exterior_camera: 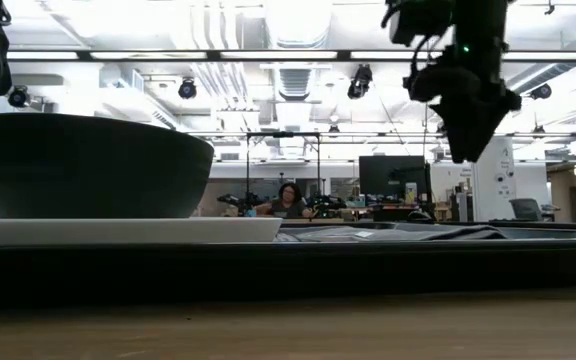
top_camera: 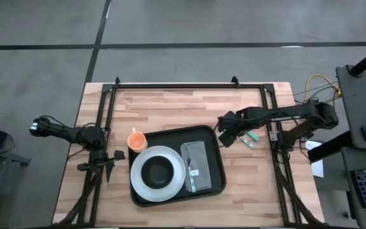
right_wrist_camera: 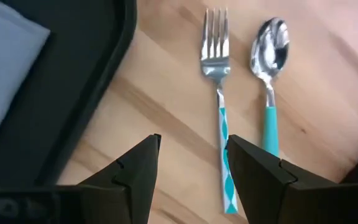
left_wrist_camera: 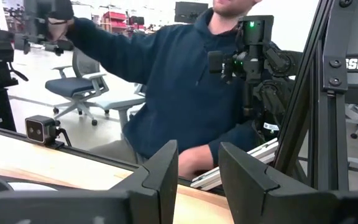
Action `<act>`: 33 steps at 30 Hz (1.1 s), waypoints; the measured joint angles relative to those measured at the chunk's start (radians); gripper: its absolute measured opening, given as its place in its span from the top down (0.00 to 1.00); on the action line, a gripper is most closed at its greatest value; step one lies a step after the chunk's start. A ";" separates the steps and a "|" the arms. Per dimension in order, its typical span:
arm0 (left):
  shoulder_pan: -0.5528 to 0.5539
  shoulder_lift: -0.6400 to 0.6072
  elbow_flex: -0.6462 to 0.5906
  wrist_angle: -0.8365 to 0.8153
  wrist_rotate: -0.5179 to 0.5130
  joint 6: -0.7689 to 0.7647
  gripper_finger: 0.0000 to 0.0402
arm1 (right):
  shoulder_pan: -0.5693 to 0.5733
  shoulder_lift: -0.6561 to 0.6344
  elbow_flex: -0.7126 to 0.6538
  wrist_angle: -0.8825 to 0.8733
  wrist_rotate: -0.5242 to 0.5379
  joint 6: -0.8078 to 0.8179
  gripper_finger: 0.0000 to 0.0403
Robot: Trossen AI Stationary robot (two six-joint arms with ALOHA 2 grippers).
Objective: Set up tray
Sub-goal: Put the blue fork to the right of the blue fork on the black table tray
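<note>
The black tray (top_camera: 213, 164) lies mid-table. On it stand a white plate (top_camera: 146, 184) bearing a black bowl (top_camera: 157, 170), and a grey folded napkin (top_camera: 197, 154) with a utensil (top_camera: 190, 170) lying on it. A fork (right_wrist_camera: 220, 93) and a spoon (right_wrist_camera: 269, 62), both teal-handled, lie flat on the wood right of the tray. My right gripper (right_wrist_camera: 191, 146) hovers open above the table between the tray's right rim (right_wrist_camera: 107, 68) and the fork. My left gripper (top_camera: 103, 166) waits open at the table's left edge.
An orange cup (top_camera: 136, 141) stands in the tray's far left corner. Black frame rails (top_camera: 183, 86) run along the far edge and both sides. A person in a dark blue hoodie (left_wrist_camera: 179, 81) sits beyond the table. Bare wood (top_camera: 253, 184) lies right of the tray.
</note>
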 joint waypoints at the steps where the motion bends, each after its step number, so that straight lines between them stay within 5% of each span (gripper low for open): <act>1: 0.000 0.000 0.000 0.000 0.000 0.000 0.76 | -0.014 -0.017 -0.026 0.022 -0.017 -0.023 0.56; 16: 0.000 0.000 0.000 0.000 0.000 0.000 0.76 | -0.199 -0.072 -0.225 0.099 -0.096 -0.304 0.56; 33: 0.000 0.000 0.000 0.000 0.000 0.000 0.76 | -0.231 -0.072 -0.291 0.223 -0.125 -0.408 0.61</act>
